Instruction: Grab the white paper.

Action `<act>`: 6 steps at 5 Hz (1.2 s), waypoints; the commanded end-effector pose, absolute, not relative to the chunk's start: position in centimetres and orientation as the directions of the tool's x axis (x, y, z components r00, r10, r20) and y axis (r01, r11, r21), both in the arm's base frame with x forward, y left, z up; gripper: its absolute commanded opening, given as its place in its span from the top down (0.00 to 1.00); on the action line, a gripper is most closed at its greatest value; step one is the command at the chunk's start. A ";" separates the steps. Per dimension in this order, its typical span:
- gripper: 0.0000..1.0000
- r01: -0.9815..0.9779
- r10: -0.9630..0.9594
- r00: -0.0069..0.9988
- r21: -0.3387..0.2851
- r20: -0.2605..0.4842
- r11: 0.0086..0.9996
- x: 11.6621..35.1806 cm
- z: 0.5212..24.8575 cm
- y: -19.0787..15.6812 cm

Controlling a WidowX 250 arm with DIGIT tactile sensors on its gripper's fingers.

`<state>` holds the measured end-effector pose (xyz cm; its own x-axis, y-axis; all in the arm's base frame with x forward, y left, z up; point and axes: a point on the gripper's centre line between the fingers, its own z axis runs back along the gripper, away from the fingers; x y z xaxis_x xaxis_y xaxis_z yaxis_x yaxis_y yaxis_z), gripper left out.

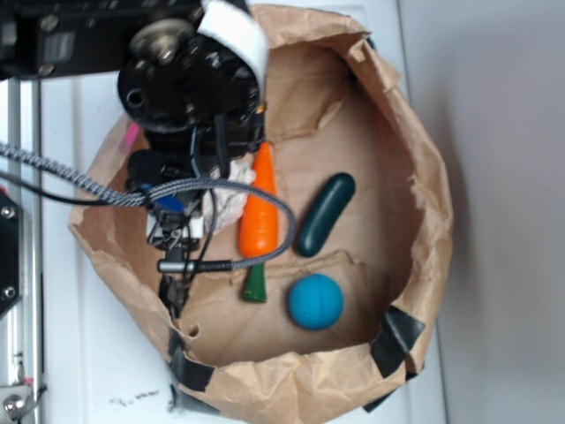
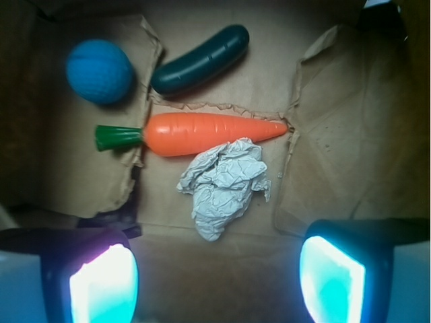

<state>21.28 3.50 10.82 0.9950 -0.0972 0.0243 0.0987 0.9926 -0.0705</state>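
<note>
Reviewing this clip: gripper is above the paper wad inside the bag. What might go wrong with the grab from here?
1. The white paper lies right against the carrot, so a closing finger may catch or push the carrot too.
2. The open gripper looks lined up with the wad in the wrist view; drifting on the way down may pinch only an edge, and the light wad could slip.
3. The brown paper bag has torn floor flaps; fingertips could snag them.

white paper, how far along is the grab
Done: the gripper is positioned over the bag, lined up with the white paper beside the carrot. In hand: nothing; its fingers are spread, clear of the wad. Left: descend, close, lift.
</note>
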 end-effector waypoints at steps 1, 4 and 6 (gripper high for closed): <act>0.00 0.177 -0.174 0.984 -0.065 0.049 0.982 22.1 8.5 3.3; 0.00 0.063 -0.063 0.996 -0.004 0.058 0.998 24.4 6.1 4.3; 0.00 0.032 -0.033 0.997 0.019 0.072 0.999 25.0 4.0 5.1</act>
<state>24.61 5.25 3.51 0.9988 -0.0186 0.0448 0.0182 0.9998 0.0104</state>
